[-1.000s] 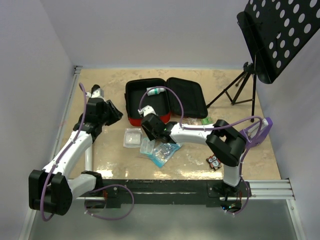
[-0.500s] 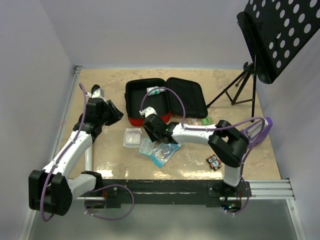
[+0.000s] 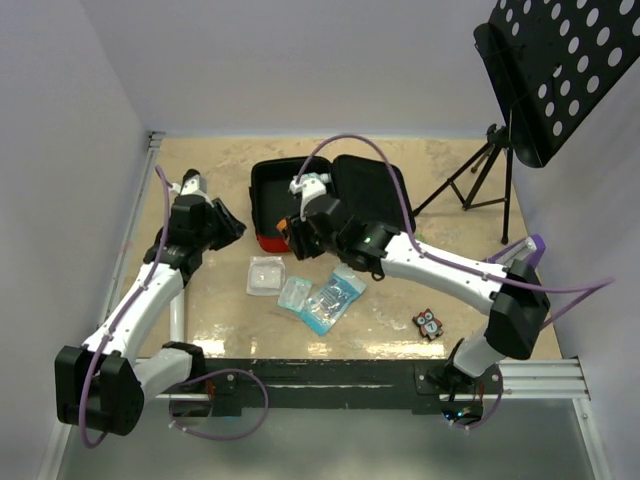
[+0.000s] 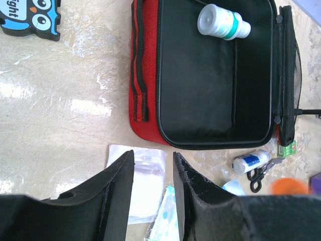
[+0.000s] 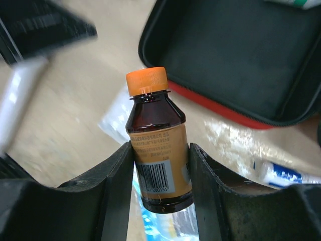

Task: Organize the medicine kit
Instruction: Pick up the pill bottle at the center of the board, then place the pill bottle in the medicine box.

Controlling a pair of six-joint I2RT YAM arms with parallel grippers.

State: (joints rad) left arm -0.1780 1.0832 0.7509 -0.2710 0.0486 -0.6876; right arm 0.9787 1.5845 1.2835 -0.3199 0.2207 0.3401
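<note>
The medicine kit [image 3: 265,195] lies open at the far middle of the table with one white bottle [image 4: 223,22] in its black tray. My worry is the brown bottle [image 5: 150,120], which hangs just over the tray's near red wall: released here, I think it could catch the zipper edge and roll back out. The right gripper [image 5: 160,150] clamps that bottle by its label, fingers about half apart, while the left gripper [image 4: 153,168] hovers left of the kit, narrowly parted and holding nothing.

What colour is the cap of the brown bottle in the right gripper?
Orange: the cap of the bottle shows best in the right wrist view.
</note>
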